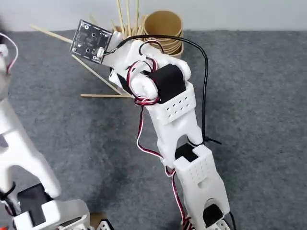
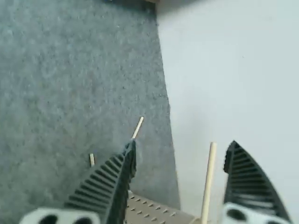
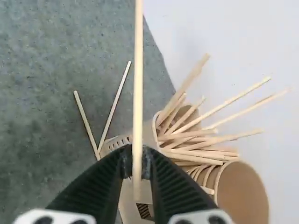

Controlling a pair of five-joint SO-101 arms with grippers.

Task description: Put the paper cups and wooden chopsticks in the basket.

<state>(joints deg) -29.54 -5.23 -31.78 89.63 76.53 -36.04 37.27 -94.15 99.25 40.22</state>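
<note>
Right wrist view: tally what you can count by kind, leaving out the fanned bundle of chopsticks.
Chopstick held in the right gripper: 1
Chopsticks flat on the mat: 2
Paper cup stack: 1
Basket: 1
Total: 5

the tabletop (image 1: 259,96) is grey and felt-like, softly and evenly lit; along its 12 o'clock edge in the high view runs a plain pale surface (image 1: 240,14).
</note>
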